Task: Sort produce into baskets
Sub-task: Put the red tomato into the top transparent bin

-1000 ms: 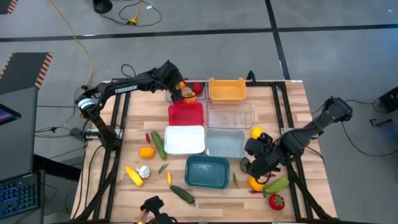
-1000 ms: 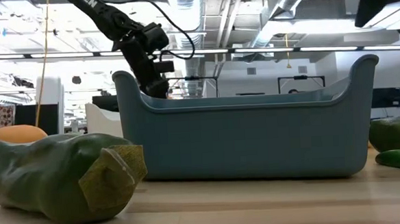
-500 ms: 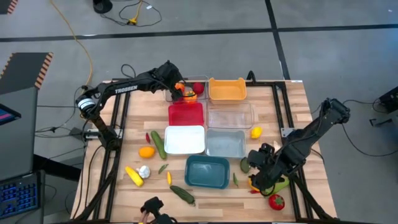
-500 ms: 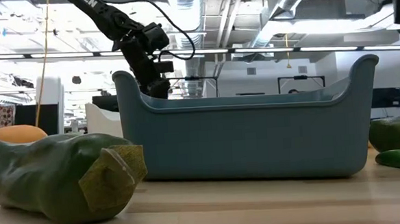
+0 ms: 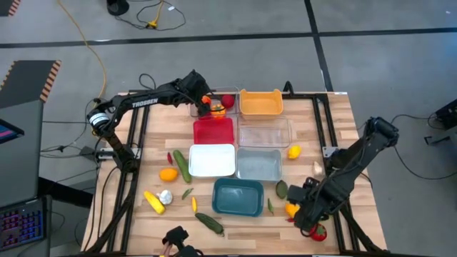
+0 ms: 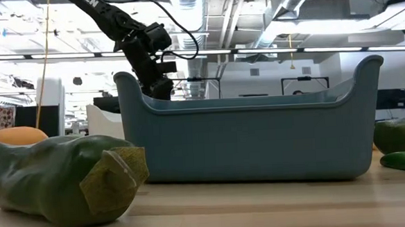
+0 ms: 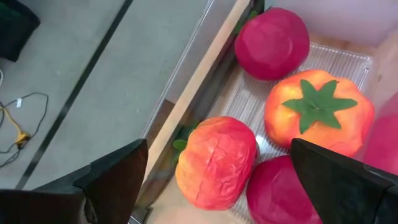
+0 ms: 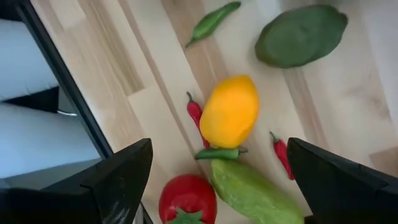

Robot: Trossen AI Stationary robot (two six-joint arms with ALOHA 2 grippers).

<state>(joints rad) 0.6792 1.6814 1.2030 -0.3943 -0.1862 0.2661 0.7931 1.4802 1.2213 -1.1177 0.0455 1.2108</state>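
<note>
Presently: tabletop [image 5: 335,121] bearing seven baskets in its middle, teal basket [image 5: 238,196] nearest the near edge. Left tool [image 7: 211,180], fingers spread, hangs over the clear basket [image 5: 207,108] of tomatoes at the far edge. Right tool [image 8: 217,180], fingers spread, hovers above a yellow fruit [image 8: 229,112], cucumber [image 8: 255,193], tomato [image 8: 186,199] and chilies by the near right corner.

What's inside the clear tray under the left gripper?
The clear tray holds red tomatoes and an orange-red tomato, under the open left gripper. Its far end is in view.
</note>
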